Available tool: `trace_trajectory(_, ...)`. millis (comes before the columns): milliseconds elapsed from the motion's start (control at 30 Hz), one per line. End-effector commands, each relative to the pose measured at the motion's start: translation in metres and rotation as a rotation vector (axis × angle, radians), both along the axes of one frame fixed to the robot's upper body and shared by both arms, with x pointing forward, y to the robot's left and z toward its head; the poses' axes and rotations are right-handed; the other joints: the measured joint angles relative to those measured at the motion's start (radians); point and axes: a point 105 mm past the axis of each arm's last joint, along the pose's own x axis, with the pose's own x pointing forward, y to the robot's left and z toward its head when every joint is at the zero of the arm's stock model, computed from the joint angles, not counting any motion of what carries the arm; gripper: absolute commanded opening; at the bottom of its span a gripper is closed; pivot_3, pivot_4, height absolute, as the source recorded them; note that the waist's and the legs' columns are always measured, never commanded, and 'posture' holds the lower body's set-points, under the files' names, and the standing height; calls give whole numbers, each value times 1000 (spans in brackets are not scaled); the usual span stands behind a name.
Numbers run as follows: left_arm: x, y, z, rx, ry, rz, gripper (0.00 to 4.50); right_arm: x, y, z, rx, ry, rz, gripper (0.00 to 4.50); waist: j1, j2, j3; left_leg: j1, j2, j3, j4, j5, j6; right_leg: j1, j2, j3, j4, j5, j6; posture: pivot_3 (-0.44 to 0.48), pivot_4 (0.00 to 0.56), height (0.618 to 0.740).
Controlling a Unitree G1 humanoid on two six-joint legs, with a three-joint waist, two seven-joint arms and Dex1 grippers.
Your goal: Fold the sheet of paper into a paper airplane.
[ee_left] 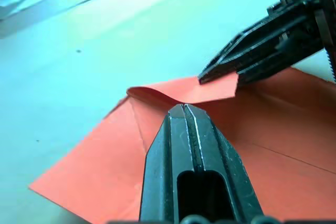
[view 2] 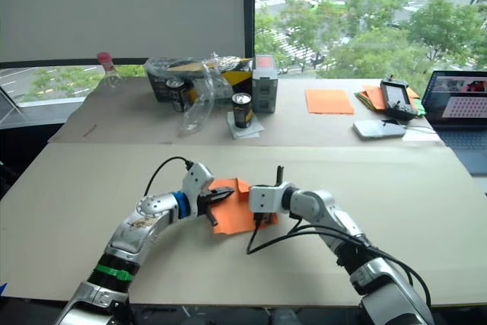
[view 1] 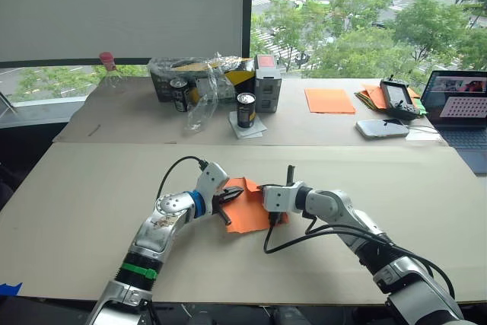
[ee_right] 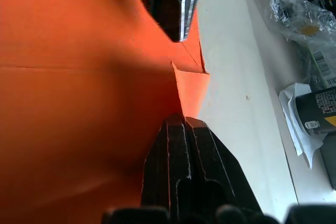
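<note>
the sheet of paper [view 1: 247, 207], around the middle of the near table, looked light and floppy, best pinched at its folded corner; left gripper [ee_left: 184, 109] pressed together, right gripper [ee_right: 181, 120] pressed together at that flap.

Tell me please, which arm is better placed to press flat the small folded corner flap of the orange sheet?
Probably the right. The right gripper, fingers shut, has its tips right at the raised flap of the sheet of paper. The left gripper, also shut, rests on the sheet's left part, beside the flap.
</note>
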Motion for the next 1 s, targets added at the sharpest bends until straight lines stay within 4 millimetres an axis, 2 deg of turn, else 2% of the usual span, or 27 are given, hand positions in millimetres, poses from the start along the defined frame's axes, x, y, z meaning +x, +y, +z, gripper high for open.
trace_trajectory(33,9,2,30,-72,-79,36,0,-2,1,-6,-43,-37,28,22,0,0,0,0,0,0,0,0,0,1,0,0,0,0,0,0,150,730)
trace_trajectory(233,20,-6,35,-138,-24,58,0,-4,2,-8,-71,-77,45,22,-2,0,0,2,0,0,0,0,0,1,0,0,0,0,0,0,150,730)
trace_trajectory(633,29,-34,-6,39,85,-5,0,-4,-1,-11,-122,-122,49,22,-4,0,0,10,0,0,-1,0,0,11,1,0,-3,0,0,0,150,730)
trace_trajectory(900,27,-35,-21,88,96,-7,0,-6,-7,-19,-186,-56,72,22,-2,0,0,14,0,0,-2,0,0,17,0,-1,-7,0,0,0,150,730)
trace_trajectory(1000,27,-35,-24,95,94,-9,0,-6,-7,-16,-185,-35,87,22,2,0,0,13,0,0,-2,0,0,17,0,-1,-7,0,0,0,150,730)
